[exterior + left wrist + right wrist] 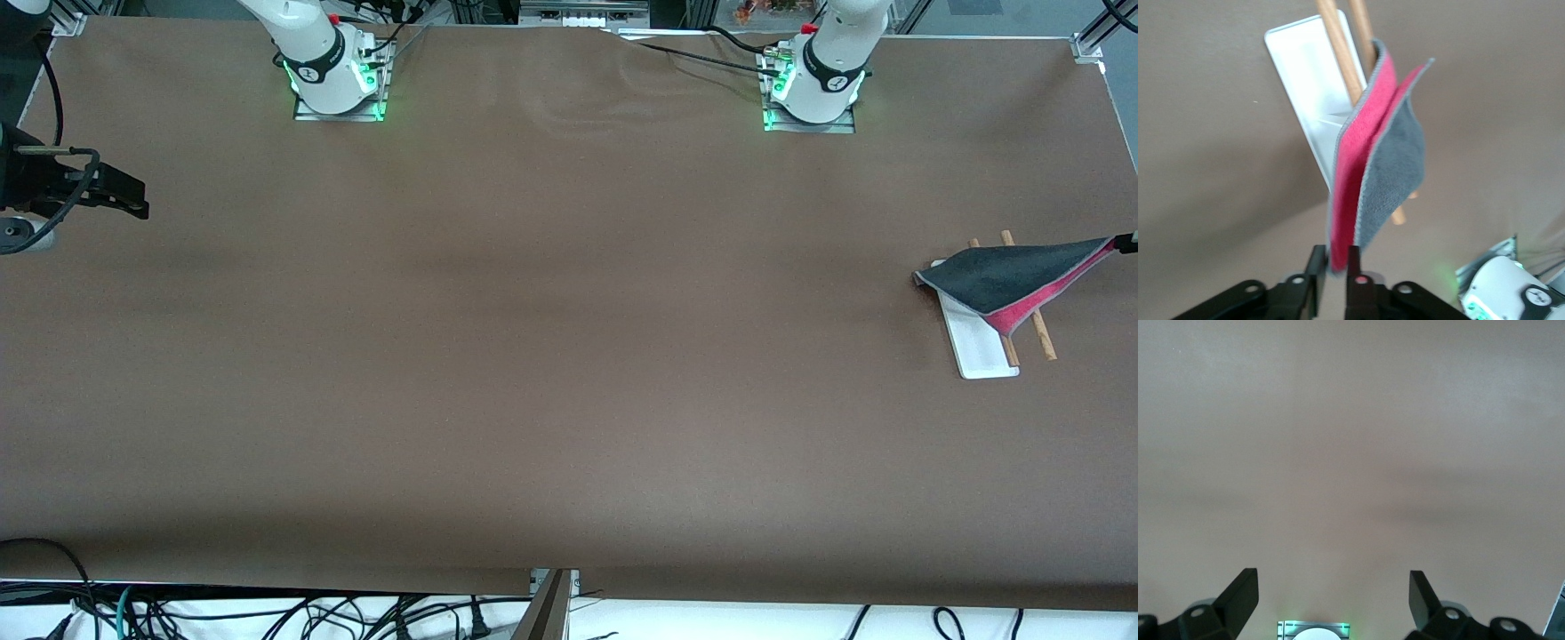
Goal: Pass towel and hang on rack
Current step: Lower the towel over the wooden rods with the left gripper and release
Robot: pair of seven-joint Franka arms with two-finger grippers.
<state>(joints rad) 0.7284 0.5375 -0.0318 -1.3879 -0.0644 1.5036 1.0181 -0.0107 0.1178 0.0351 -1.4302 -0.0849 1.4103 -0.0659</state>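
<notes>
Spanning nearly the whole front view, the brown counter point(533, 373) is bare except at the left arm's end, where the rack point(978, 342) stands with its white base flat and two wooden rods slanting over it. The towel point(1009, 276) is draped across those rods, grey side up with a pink strip showing along its lower fold, and one corner is stretched out toward the frame's edge. The hanging step looks almost done; what remains is to let that corner go and draw clear without dragging the cloth back off the rods.

The left gripper point(1332, 267) sits at that stretched corner over the counter beside the rack, its jaws narrow around the towel's lower edge; whether they grip it firmly or are just slackening I cannot tell. The right gripper point(1333, 597) waits over the right arm's end of the counter, jaws wide and holding nothing.

Only the left wrist view shows the jaws at the cloth; the front view cuts that gripper off at its edge but shows how the towel lies across both rods.
</notes>
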